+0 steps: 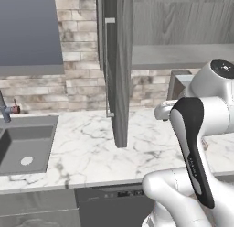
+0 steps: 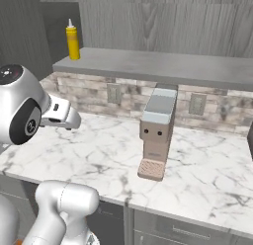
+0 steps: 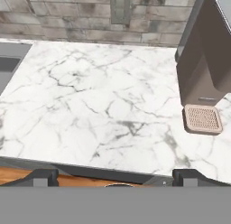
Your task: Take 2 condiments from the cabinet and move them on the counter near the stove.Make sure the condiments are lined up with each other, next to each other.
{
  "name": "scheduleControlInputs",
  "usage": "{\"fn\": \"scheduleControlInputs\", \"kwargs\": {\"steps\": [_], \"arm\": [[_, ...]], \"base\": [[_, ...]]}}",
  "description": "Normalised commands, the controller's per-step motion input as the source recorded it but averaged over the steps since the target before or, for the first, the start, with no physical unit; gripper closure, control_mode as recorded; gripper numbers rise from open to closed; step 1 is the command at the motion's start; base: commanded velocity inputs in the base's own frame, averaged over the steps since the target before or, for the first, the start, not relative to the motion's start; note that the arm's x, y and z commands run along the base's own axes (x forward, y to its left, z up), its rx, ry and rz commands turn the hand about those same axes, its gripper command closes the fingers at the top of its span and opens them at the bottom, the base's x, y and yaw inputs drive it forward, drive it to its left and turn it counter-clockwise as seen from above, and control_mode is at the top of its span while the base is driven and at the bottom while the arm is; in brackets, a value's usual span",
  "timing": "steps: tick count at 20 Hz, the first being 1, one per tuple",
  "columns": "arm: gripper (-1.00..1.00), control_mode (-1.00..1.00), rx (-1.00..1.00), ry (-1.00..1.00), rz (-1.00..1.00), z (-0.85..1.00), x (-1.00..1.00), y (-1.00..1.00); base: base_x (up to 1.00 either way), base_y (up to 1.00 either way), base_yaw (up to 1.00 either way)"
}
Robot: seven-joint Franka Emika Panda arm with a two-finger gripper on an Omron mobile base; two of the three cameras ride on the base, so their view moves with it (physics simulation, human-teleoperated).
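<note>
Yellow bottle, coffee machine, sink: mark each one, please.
yellow bottle (image 2: 73, 42), right base view, body.
coffee machine (image 2: 157, 126), right base view, front face.
sink (image 1: 23, 146), left base view, basin floor.

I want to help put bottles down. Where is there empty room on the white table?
The white marble counter is bare from the grey sink to the brown coffee machine. The shelf right of the yellow squeeze bottle is bare too. Nowhere looks crowded.

A brown coffee machine (image 3: 205, 78) stands ahead and to the right, a grey sink (image 1: 23, 148) lies far left, brick backsplash (image 3: 90, 24) with outlets straight ahead
</note>
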Motion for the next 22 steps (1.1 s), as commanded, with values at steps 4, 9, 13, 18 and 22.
{"fn": "scheduleControlInputs", "kwargs": {"steps": [4, 9, 13, 18, 22], "arm": [[-1.0, 1.0, 0.0, 0.0, 0.0, 0.0, 0.0, 0.0], [-1.0, 1.0, 0.0, 0.0, 0.0, 0.0, 0.0, 0.0], [-1.0, 1.0, 0.0, 0.0, 0.0, 0.0, 0.0, 0.0], [-1.0, 1.0, 0.0, 0.0, 0.0, 0.0, 0.0, 0.0], [-1.0, 1.0, 0.0, 0.0, 0.0, 0.0, 0.0, 0.0]], "base": [[0.29, -0.02, 0.02], [0.02, 0.0, 0.0], [0.0, 0.0, 0.0], [0.0, 0.0, 0.04], [0.0, 0.0, 0.16]]}}
